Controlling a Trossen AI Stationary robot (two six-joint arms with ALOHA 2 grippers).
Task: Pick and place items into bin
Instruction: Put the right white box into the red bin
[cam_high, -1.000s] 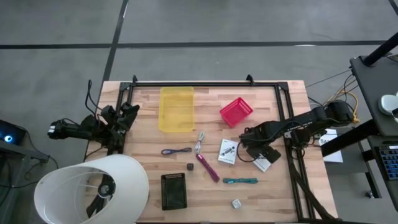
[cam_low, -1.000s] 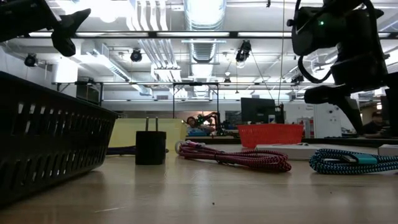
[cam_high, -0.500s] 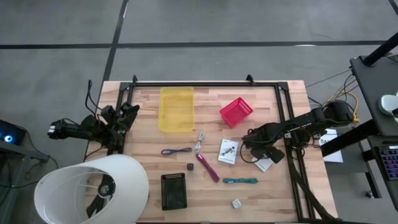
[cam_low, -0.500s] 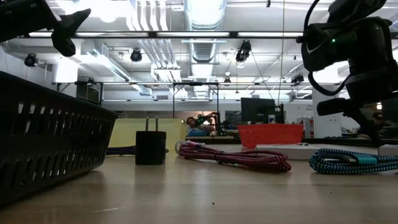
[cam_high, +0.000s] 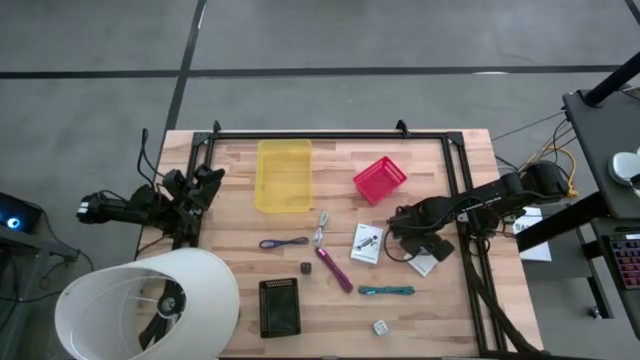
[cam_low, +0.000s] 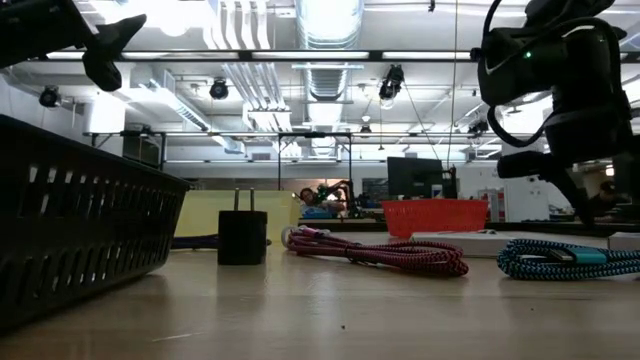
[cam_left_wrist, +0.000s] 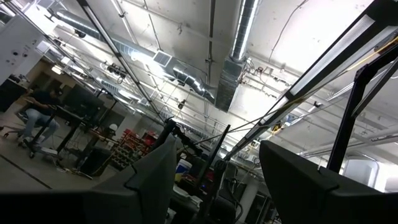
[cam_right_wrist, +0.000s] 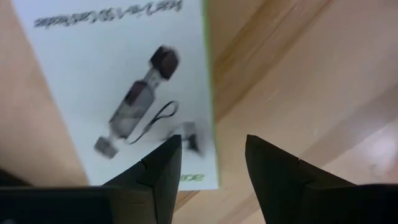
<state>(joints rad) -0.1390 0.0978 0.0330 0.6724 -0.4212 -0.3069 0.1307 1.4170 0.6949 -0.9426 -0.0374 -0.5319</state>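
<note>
Your right gripper (cam_high: 412, 243) has shifted slightly over the last second, now low above the white packet (cam_right_wrist: 124, 93) at the table's (cam_high: 440, 320) three o'clock edge, jaws parted and holding nothing. Its twin packet (cam_high: 366, 243) lies just beside it toward nine o'clock. Your left gripper (cam_high: 205, 185) waits at nine o'clock, jaws spread and empty. Ahead, toward twelve, sit the red bin (cam_high: 380, 180) and yellow bin (cam_high: 284, 175).
</note>
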